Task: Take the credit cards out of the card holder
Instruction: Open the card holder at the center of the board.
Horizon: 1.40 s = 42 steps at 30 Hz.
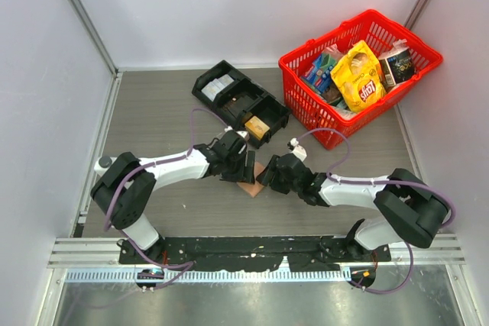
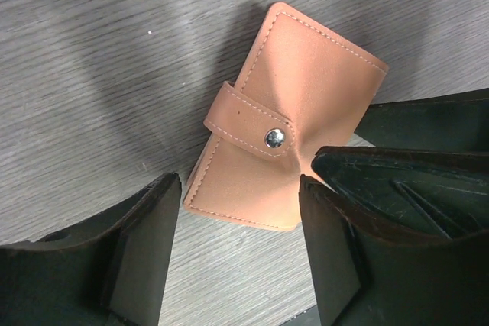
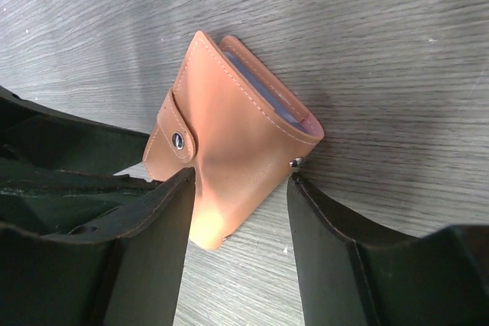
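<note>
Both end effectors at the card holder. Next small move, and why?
Probably close the right end effector onto the card holder to pin it. Its snap strap is fastened, and both pairs of jaws straddle it without a clear clamp. The left end effector could then pop the strap.

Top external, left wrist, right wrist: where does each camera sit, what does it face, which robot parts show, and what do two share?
Top external: above, behind the bases; looks down at table; left arm, right arm.
Left wrist: on left arm; looks at card holder; left claw.
Right wrist: on right arm; looks at it; right claw.
Both wrists share the card holder.
</note>
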### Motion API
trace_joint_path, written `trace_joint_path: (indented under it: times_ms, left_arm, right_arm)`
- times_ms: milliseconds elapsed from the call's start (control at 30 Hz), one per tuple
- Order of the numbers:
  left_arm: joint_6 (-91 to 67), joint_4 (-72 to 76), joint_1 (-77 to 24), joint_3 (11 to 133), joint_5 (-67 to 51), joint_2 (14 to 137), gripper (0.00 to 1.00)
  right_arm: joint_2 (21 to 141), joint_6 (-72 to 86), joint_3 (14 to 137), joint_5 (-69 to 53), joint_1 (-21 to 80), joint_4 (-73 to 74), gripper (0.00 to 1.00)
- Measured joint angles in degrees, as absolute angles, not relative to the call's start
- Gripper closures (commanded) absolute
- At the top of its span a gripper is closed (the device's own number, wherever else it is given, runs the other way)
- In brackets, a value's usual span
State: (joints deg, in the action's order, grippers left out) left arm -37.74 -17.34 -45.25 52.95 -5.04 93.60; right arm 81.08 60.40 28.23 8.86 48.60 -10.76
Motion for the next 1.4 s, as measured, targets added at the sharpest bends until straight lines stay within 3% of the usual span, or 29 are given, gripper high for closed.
trace_joint_path:
  times_ms: [300, 533, 767, 867, 967, 1200, 1333, 1400]
  left_arm:
    - [-40.4, -14.81, -45.25, 51.11, -6.2, 93.62, 0.53]
    - [-45.45, -10.44, -44.93, 47.03, -6.31, 91.72, 0.55]
    - [-50.7, -8.34, -45.06, 43.27, -6.7, 88.82, 0.52]
    - [-51.07, -8.78, -45.21, 43.24, -6.09, 87.92, 0.4]
    - [-50.5, -11.03, -45.74, 43.29, -3.88, 85.03, 0.36]
    - [-45.74, -21.91, -48.77, 52.86, 6.09, 82.85, 0.38]
    - [-42.46, -26.59, -52.01, 60.16, 10.59, 87.31, 0.53]
    - [-41.04, -28.53, -53.54, 63.11, 12.19, 90.41, 0.56]
  right_arm:
    - [81.38, 61.8, 25.85, 3.51, 45.69, -15.92, 0.44]
    - [81.41, 62.3, 24.6, 0.64, 43.72, -17.78, 0.51]
    - [82.98, 61.14, 24.53, -0.75, 42.98, -18.24, 0.81]
    - [83.74, 60.64, 24.6, -1.54, 42.85, -19.18, 0.9]
    - [84.62, 60.36, 24.6, -2.57, 42.76, -20.73, 0.99]
    - [86.15, 60.14, 24.43, -5.15, 41.91, -23.44, 0.99]
    - [86.3, 60.12, 24.18, -5.82, 41.63, -24.1, 0.99]
    - [86.35, 60.12, 24.08, -5.93, 41.56, -24.38, 0.99]
